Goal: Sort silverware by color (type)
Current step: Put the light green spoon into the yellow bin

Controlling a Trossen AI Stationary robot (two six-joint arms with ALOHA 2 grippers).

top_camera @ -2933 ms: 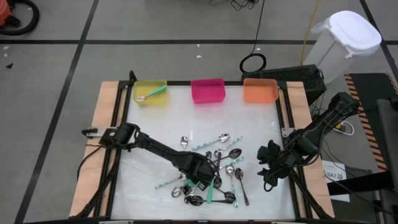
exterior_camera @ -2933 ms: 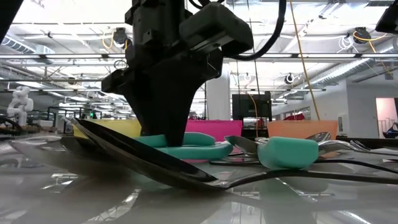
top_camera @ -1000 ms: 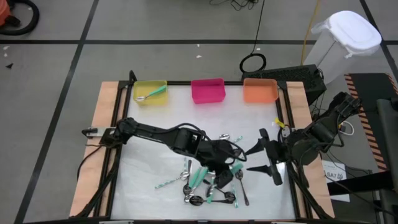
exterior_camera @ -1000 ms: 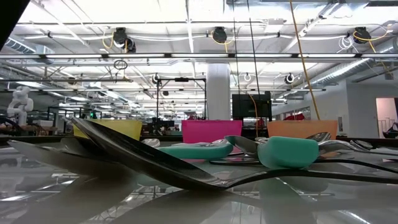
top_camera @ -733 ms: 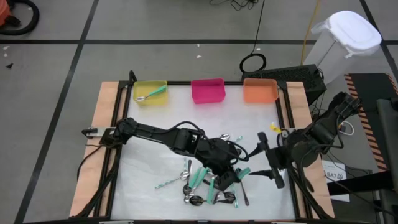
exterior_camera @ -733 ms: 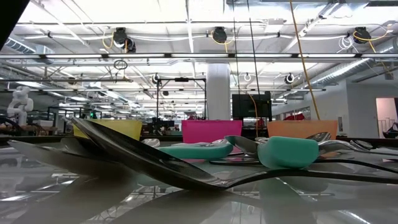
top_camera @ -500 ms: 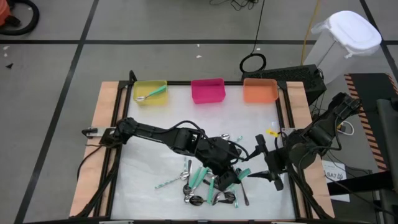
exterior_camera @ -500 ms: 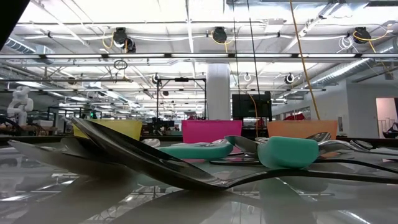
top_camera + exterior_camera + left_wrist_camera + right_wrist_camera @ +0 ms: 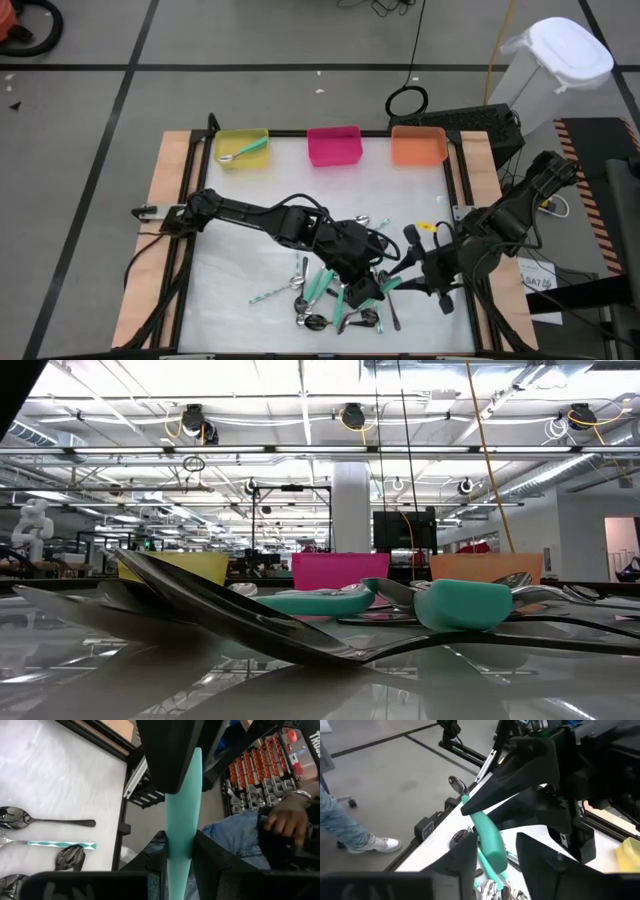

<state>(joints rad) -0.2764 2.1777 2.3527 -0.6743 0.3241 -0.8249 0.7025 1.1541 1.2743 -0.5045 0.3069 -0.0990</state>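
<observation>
High view: lower centre-right, the left gripper (image 9: 368,291) and right gripper (image 9: 412,268) meet above the heaped silverware (image 9: 330,300), apparently a handover. Left wrist view: its fingers clamp a teal-handled spoon (image 9: 181,820). Right wrist view: half-open fingers straddle that handle; next they must close before the left lets go.

both claws (image 9: 372,290) (image 9: 412,270) tip to tip — mid-table

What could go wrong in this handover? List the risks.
1. The left gripper holds the teal-handled spoon while the right gripper only straddles it. Releasing early would likely drop it onto the spoon pile.
2. The two grippers sit very close together, so they could collide.
</observation>
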